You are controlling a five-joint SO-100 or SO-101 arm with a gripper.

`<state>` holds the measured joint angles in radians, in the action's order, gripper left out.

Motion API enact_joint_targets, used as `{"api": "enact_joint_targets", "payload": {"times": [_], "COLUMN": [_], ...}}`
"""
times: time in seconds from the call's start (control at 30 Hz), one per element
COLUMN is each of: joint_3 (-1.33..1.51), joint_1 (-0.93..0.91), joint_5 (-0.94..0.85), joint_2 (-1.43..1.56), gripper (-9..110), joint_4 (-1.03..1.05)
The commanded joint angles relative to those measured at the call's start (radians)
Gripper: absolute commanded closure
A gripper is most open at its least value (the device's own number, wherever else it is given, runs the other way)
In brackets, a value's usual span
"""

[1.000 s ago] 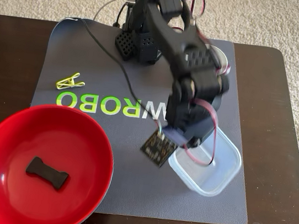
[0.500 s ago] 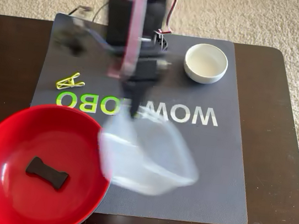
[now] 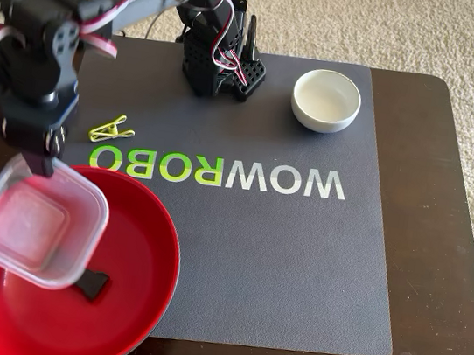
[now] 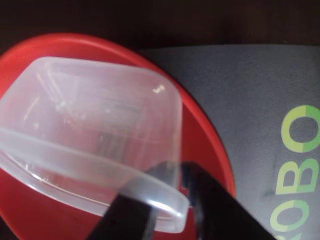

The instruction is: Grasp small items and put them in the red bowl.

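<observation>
In the fixed view my gripper (image 3: 39,169) is shut on the rim of the clear square tub (image 3: 35,233), holding it tilted above the left half of the red bowl (image 3: 144,306). The dark grey bone-shaped piece (image 3: 95,284) lies inside the bowl, mostly hidden behind the tub. On the mat's left edge lies the yellow-green clip (image 3: 111,131). The small white bowl (image 3: 325,100) stands at the mat's far right. The wrist view shows the tub (image 4: 90,135) pinched at its edge by my gripper (image 4: 170,202), with the red bowl (image 4: 207,150) beneath.
A grey mat (image 3: 278,263) with "WOWROBO" lettering covers the dark wooden table (image 3: 452,217). The arm's base (image 3: 218,60) stands at the mat's far edge with cables around it. Carpet lies beyond the table.
The arm has swung left across the mat, carrying the clear tub from the mat's right side to above the red bowl. The white bowl is now uncovered.
</observation>
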<state>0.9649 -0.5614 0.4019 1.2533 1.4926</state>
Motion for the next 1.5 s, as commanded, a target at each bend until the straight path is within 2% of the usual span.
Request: {"api": "enact_joint_targets", "payload": {"times": [0.0, 0.07, 0.17, 0.3, 0.47, 0.63, 0.8, 0.87, 1.07, 1.2, 1.27, 1.47], "joint_3": [-0.040, -0.037, -0.031, -0.031, -0.029, 0.089, 0.500, 0.723, 1.315, 1.348, 1.328, 1.213], "joint_1": [0.046, 0.066, 0.074, 0.081, 0.132, 0.327, 0.528, 0.552, 0.574, 0.684, 0.765, 1.040], "joint_5": [0.026, 0.029, 0.034, 0.029, 0.060, 0.121, 0.172, 0.264, 0.712, 0.857, 0.882, 0.936], "joint_2": [0.017, 0.025, 0.034, 0.046, 0.186, 0.460, 0.831, 0.954, 1.187, 1.063, 0.977, 0.888], "gripper": [101, 98, 75, 69, 69, 69, 69, 69, 70, 71, 71, 71], "joint_4": [-0.031, -0.032, -0.029, -0.021, 0.064, 0.195, 0.213, 0.213, 0.181, 0.095, 0.038, 0.055]}}
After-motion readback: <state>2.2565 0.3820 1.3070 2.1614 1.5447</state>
